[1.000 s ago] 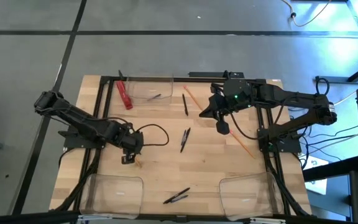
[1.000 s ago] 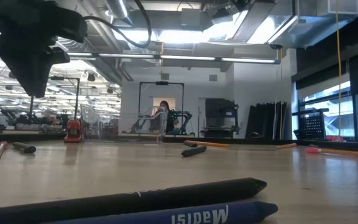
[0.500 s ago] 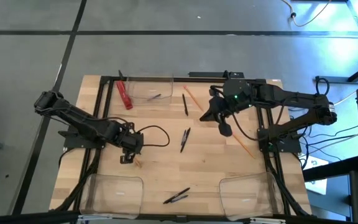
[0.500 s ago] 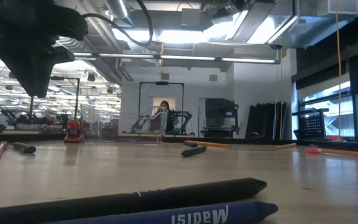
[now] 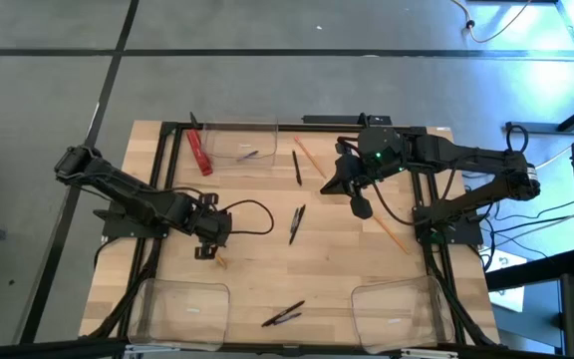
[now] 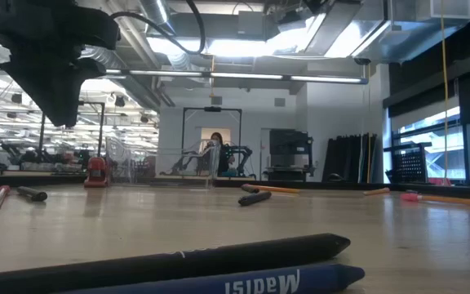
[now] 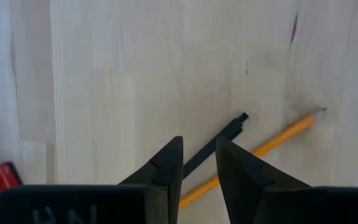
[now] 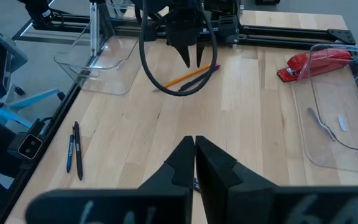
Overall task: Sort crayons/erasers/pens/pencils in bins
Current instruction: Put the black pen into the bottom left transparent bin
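Note:
My left gripper (image 5: 205, 249) hangs open above the table's left half. Its fingers (image 7: 166, 165) stand over a black pen (image 7: 213, 149) that lies beside an orange pencil (image 7: 272, 138); it touches neither. My right gripper (image 5: 360, 205) is shut, with nothing visible between its fingertips (image 8: 194, 144), and hovers over the far right part of the table. More pens (image 5: 296, 168) (image 5: 297, 224) lie mid-table. A pen (image 6: 178, 261) and a blue pen (image 6: 243, 282) lie at the near edge. Other pencils (image 5: 307, 155) (image 5: 392, 231) rest flat on the wood.
Three clear bins stand on the table: one at the far edge (image 5: 267, 130) with small items inside, one at the near left (image 5: 179, 309) and one at the near right (image 5: 395, 309). A red stapler (image 5: 199, 152) lies beside the far bin. A black cable (image 5: 252, 214) loops beside the left gripper.
My left gripper has shifted slightly toward the table's right while staying raised above the pen and pencil. Nothing on the table has moved.

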Action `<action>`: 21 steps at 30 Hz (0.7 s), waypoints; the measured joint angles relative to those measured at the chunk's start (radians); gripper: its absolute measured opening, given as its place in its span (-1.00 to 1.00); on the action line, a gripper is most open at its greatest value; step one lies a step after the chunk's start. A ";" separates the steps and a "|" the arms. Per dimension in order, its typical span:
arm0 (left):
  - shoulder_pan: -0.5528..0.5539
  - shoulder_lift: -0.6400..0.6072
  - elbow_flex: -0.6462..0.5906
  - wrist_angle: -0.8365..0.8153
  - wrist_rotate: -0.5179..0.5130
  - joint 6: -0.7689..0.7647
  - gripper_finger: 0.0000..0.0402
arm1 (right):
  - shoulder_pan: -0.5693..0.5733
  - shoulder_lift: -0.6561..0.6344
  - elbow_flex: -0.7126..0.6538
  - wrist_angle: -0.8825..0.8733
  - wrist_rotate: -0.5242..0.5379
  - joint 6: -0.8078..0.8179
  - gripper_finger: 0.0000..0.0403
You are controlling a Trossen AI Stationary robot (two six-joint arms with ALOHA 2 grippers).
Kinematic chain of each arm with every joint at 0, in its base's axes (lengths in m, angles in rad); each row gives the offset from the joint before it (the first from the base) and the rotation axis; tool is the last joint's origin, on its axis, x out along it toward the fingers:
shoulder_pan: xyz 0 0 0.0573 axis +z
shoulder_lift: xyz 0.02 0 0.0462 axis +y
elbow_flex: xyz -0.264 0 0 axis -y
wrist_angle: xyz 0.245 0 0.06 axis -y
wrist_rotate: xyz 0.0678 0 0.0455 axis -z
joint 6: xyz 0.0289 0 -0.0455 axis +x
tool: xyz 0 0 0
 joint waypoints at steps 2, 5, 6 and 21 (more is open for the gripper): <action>-0.001 0.000 0.000 0.000 0.007 0.035 -0.57 | 0.000 0.000 0.000 0.000 0.000 0.000 -0.91; -0.002 0.000 0.000 0.004 0.010 0.049 -0.58 | 0.000 0.000 0.000 0.000 0.000 0.000 -0.91; -0.002 0.000 0.000 0.007 0.010 0.049 -0.58 | 0.000 0.000 0.000 0.000 0.000 0.000 -0.91; -0.002 0.000 0.000 0.011 0.012 0.049 -0.70 | 0.000 0.000 0.000 0.001 0.000 0.000 -0.91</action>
